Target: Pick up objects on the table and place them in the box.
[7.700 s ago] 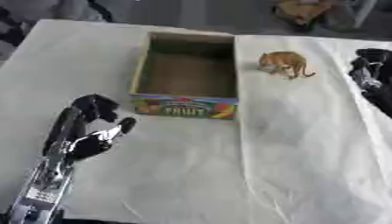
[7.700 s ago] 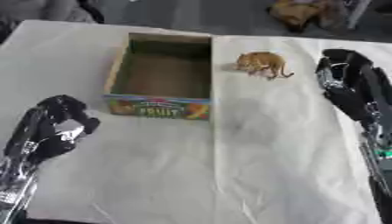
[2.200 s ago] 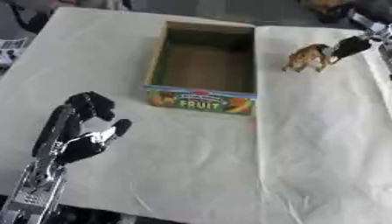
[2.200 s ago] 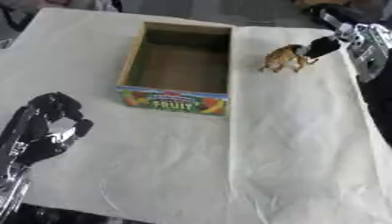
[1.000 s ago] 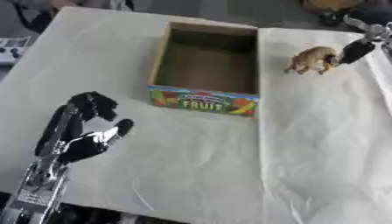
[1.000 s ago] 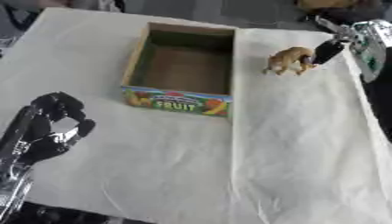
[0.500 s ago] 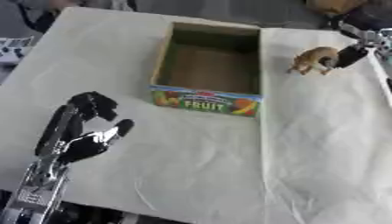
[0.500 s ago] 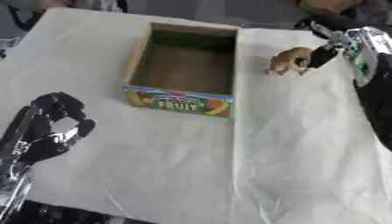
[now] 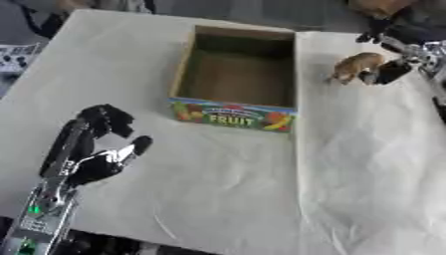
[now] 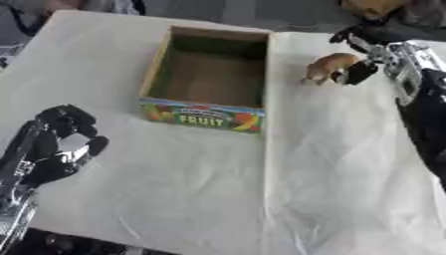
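Note:
A small brown toy animal stands on the white cloth, right of the cardboard box with FRUIT printed on its front. The box is open-topped and I see nothing inside it. My right hand reaches in from the upper right. Its thumb lies against the toy's rear and its fingers arch above it, apart from the toy. The toy's feet are on the table. My left hand rests at the lower left, fingers up and slightly bent, holding nothing.
The white cloth covers the table and is wrinkled at the right. A brown object lies past the far edge at the top right. Printed paper shows off the table's left edge.
The whole picture has shifted slightly, so the camera moved. My right hand's thumb has settled lower against the toy's rear. The left hand has not moved.

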Tool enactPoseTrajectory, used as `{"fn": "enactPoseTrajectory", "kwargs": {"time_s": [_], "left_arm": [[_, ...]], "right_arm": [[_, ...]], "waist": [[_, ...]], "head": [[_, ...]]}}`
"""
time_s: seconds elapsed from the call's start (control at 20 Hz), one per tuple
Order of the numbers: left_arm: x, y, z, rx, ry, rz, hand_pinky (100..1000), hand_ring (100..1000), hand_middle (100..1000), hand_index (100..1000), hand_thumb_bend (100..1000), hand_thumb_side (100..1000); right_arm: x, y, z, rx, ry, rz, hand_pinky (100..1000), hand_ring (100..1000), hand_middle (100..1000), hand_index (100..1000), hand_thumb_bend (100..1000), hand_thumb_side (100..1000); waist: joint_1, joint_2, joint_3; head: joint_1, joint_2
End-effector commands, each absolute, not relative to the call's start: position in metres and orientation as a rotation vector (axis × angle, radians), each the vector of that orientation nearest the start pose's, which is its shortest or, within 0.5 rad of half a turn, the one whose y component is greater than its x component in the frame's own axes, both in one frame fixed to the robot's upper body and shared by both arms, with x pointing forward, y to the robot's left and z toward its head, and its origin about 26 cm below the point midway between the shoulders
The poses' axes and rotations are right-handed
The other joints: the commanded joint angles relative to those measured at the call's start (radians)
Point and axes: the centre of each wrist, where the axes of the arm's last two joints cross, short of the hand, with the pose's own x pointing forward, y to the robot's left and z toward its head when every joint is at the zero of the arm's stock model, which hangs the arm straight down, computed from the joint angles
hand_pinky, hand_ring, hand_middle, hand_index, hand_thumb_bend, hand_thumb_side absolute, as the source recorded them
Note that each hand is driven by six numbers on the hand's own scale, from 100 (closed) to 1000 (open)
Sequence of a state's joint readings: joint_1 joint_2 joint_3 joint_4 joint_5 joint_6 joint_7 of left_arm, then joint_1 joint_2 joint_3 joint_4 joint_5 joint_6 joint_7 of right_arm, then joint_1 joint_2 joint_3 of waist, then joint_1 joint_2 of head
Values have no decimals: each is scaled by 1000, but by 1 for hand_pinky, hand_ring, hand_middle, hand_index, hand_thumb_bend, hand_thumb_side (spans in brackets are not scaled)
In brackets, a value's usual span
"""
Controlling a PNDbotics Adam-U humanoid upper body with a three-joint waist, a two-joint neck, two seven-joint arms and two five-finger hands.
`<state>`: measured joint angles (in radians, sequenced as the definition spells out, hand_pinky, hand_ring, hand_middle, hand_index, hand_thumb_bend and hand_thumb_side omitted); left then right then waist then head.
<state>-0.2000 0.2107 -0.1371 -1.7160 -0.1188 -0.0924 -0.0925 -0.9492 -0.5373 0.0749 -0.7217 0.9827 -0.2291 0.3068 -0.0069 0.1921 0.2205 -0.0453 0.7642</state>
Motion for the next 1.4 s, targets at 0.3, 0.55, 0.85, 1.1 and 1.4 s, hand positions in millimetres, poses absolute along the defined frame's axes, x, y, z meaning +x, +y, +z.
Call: {"fn": "enactPoseTrajectory", "kwargs": {"time_s": [0.3, 0.55, 0.85, 1.1, 1.4], "left_arm": [[316, 230, 93, 47, -1979, -530, 553, 526, 529, 598, 659, 363], [316, 231, 93, 48, -1979, -530, 554, 526, 529, 598, 660, 364], [316, 230, 93, 47, -1979, -530, 554, 526, 529, 599, 660, 364], [316, 231, 92, 48, -1978, -530, 554, 526, 529, 598, 659, 364], [316, 231, 92, 48, -1978, -529, 554, 525, 529, 598, 661, 364]], "right_arm": [[479, -357, 181, -986, -1233, 1398, 801, 877, 822, 883, 262, 100], [479, -357, 177, -994, -1235, 1390, 785, 853, 758, 829, 177, 100], [478, -357, 174, -1023, -1234, 1391, 770, 825, 692, 779, 120, 100], [478, -357, 172, -1031, -1239, 1389, 753, 772, 583, 722, 100, 100], [478, -356, 171, -1045, -1249, 1389, 736, 728, 498, 648, 100, 100]], "waist": [[5, -12, -3], [5, -12, -4], [5, -11, -6], [5, -11, -6], [5, -11, -8]], "head": [[1, 6], [2, 6], [3, 6], [5, 6], [6, 6]]}}
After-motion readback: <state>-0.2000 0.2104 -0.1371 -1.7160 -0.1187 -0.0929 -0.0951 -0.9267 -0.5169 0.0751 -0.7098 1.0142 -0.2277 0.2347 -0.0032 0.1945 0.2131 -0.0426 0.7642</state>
